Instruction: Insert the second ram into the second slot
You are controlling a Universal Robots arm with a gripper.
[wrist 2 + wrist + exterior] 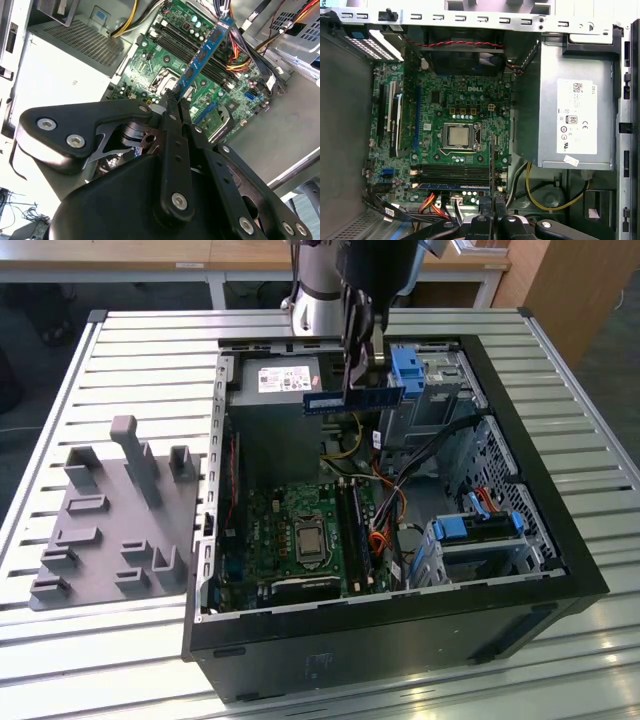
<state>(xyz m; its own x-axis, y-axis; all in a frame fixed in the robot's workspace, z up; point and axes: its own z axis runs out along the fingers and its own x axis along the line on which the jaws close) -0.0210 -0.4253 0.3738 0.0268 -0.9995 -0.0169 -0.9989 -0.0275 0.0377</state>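
Above the open computer case, near the power supply, the gripper hangs with its fingers pinched narrowly on the second ram. The blue stick is held level by its upper edge, about midway along its length, with both ends jutting out past the fingers. It is clear of the motherboard and well apart from the memory slots lower in the case.

In the second wrist view the stick runs straight out from the closed fingertips of the gripper across the green board. In the first wrist view it appears edge-on, a thin dark line rising from the gripper and crossing the slots.

The arm's upper part is cut off by the exterior view's top edge. Whether a stick already sits in a slot is hard to tell; a blue strip lies along one of them. A grey fixture plate rests on the slatted table at the exterior view's left.
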